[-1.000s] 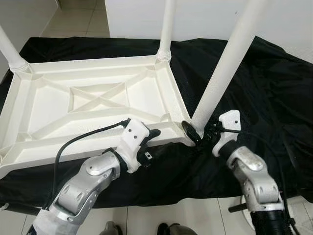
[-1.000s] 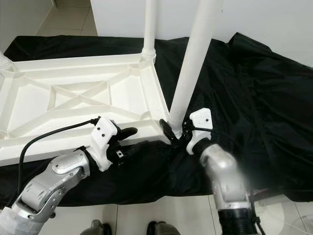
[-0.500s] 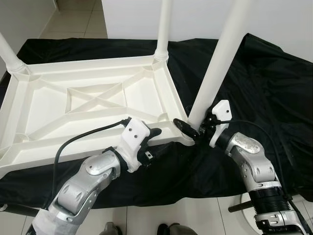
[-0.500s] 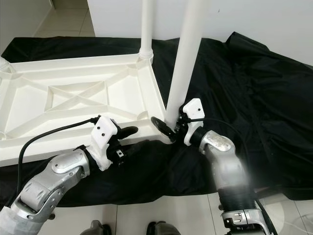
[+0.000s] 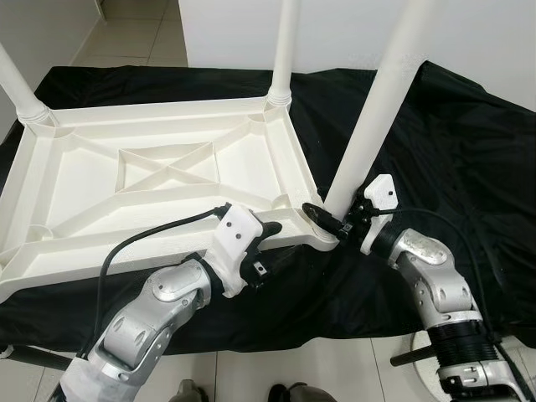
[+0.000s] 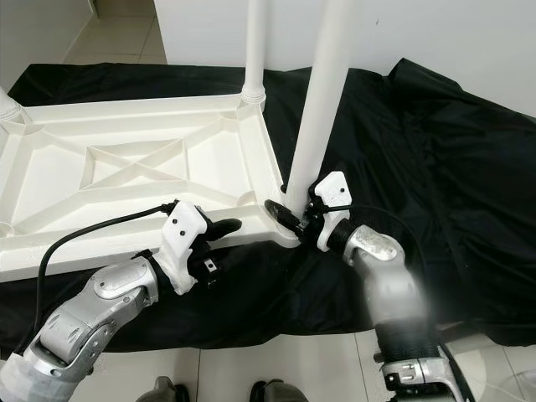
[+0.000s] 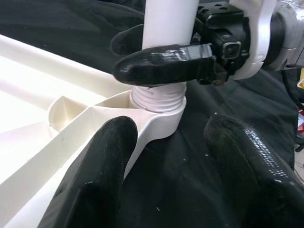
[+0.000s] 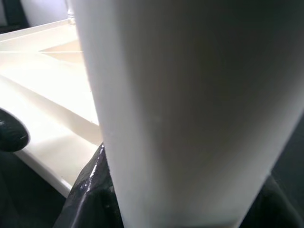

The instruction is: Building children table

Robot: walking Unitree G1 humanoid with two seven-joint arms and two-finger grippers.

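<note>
- Centrally, a white moulded-plastic children's table top (image 5: 151,180) lies upside down, ribbed underside up, across the left and middle of the frame; it rests on a crinkled black cloth (image 5: 452,151) spread over a work table
- a long white round plastic table leg (image 5: 377,109) stands at the top's near right corner, tilted towards the upper right of the frame; its threaded foot sits in the round corner socket (image 7: 159,107), with some threads showing above the rim
- the right gripper (image 5: 335,224), at centre right of the frame, is clenched round the base of that leg just above the socket; one black finger (image 7: 166,64) lies across the front of the tube and the other curls behind it
- the left gripper (image 7: 185,156), at lower centre of the frame, sits by the near edge of the table top beside the same corner; its two black fingers are spread apart, grasping nothing, one beside the socket wall and one over the cloth
- two more white plastic legs stand upright at the far corners, one (image 5: 285,50) at top centre and one (image 5: 18,84) at the upper left
- pale floor tiles (image 5: 134,33) show beyond the cloth at the upper left.
</note>
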